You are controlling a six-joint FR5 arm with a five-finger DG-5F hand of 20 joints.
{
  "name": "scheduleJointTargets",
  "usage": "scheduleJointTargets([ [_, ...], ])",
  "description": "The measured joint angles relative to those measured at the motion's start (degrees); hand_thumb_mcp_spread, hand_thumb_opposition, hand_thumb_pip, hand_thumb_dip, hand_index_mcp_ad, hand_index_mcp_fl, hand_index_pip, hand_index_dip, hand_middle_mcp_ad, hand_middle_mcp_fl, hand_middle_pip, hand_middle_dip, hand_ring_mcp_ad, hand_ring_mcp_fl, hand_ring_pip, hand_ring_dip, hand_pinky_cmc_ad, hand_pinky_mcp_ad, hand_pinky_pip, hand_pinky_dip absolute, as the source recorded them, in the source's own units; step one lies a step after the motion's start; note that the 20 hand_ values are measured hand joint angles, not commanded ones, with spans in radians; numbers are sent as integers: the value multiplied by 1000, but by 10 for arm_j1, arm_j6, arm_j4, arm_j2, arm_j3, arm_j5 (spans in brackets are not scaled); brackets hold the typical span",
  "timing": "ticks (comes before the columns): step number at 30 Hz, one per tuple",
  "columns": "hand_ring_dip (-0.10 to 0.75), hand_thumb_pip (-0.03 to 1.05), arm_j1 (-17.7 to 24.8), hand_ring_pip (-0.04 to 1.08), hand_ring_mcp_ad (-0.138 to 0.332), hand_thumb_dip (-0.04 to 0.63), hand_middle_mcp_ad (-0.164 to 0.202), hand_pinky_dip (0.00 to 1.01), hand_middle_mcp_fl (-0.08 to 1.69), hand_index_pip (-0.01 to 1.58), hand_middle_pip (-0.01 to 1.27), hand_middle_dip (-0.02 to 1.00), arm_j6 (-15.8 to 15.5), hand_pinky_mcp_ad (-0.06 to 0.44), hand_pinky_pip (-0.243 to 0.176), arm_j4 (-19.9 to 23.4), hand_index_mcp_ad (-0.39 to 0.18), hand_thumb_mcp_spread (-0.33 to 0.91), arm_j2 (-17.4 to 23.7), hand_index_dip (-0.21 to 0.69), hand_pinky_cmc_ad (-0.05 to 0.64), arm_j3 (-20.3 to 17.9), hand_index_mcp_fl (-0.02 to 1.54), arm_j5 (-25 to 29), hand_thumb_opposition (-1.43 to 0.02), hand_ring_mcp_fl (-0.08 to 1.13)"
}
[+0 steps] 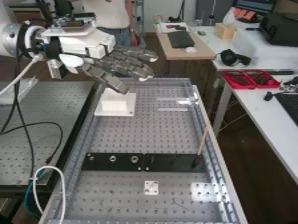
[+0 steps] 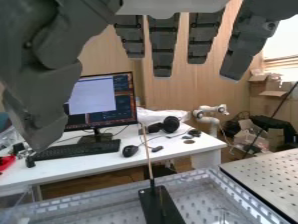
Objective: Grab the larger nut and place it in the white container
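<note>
Rn, dark grey robot hand (image 1: 118, 64) is hanging wide, fingers loosely extended, nr the white boxy container (image 1: 118, 105). Well apart from hand, twd bench's near end, the larger round metal nut (image 1: 113, 159) is standing on a flat black bar (image 1: 103, 166), btwn smaller metal nut (image 1: 91, 158) & round metal bearing (image 1: 134, 159).

I saw the hand (image 1: 123, 65) in dark grey, the container (image 1: 116, 105) in white, the larger nut (image 1: 113, 159) silvery on a black bar (image 1: 174, 162). My bench (image 1: 123, 132) was grey, dotted with holes; the rod (image 1: 202, 140) looked tan, the trays (image 1: 229, 76) red.
</note>
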Motion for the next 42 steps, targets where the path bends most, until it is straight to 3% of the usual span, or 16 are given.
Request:
scheduleJointTargets([
  [4, 103, 642, -19, 99, 173, 141, 87, 419, 147, 229, 131, 234, -5, 314, -75, 25, -24, 227, -12, -12, 346, -17, 52, -9, -771, 5],
  [9, 103, 651, -50, 99, 169, 159, 82, 419, 152, 562, 131, 237, -16, 311, -75, 51, -63, 248, -37, -40, 346, -31, 56, -46, -789, 5],
  [12, 103, 705, -70, 99, 173, 175, 84, 419, 150, 702, 127, 237, -20, 311, -75, 59, -87, 262, -56, -61, 346, -32, 52, -73, -805, 5],
  [16, 101, 705, -93, 99, 169, 175, 84, 419, 154, 949, 127, 237, -27, 311, -75, 66, -106, 279, -81, -65, 346, -30, 54, -105, -813, 5],
  [21, 101, 714, -122, 99, 171, 176, 84, 417, 133, 1129, 131, 237, -38, 314, -75, 80, -122, 274, -117, -65, 346, -24, 37, -145, -822, 5],
  [32, 101, 721, -152, 96, 162, 175, 86, 405, 103, 1400, 127, 237, -55, 314, -75, 141, -138, 297, -177, 33, 346, -20, 23, -210, -833, 5],
  [42, 112, 770, -164, 101, 161, 188, 82, 403, 103, 1531, 127, 237, -65, 314, -75, 186, -141, 311, -207, 140, 347, -27, 16, -232, -852, 5],
])
